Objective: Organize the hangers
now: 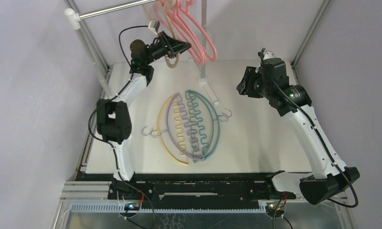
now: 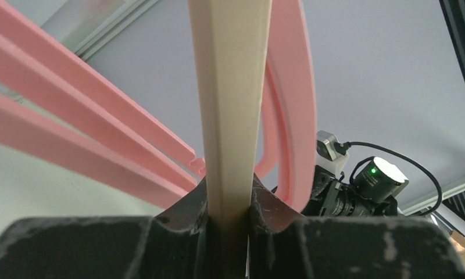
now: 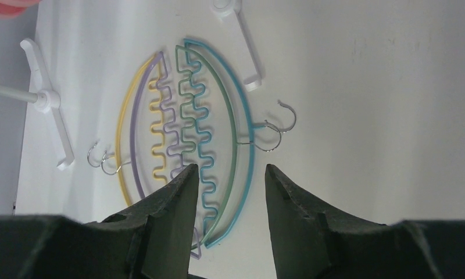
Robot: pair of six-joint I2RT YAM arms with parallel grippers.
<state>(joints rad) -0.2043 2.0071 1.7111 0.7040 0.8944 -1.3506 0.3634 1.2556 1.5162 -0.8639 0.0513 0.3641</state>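
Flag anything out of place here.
A yellow hanger, a teal hanger and two more lie tangled on the table, wavy bars interlocked, hooks pointing opposite ways, while the pink hangers hang from the rail. The left tool grips a tan hanger.

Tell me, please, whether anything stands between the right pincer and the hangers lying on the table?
Nothing visible does. The open right pincer hovers above the hangers with only air between them; the white stand foot lies beside them, apart.

Hangers (image 1: pixel 193 125) overlapped flat on table (image 1: pixel 256 143) centre; other hangers (image 1: pixel 211 53) on rail (image 1: pixel 115 8) behind.
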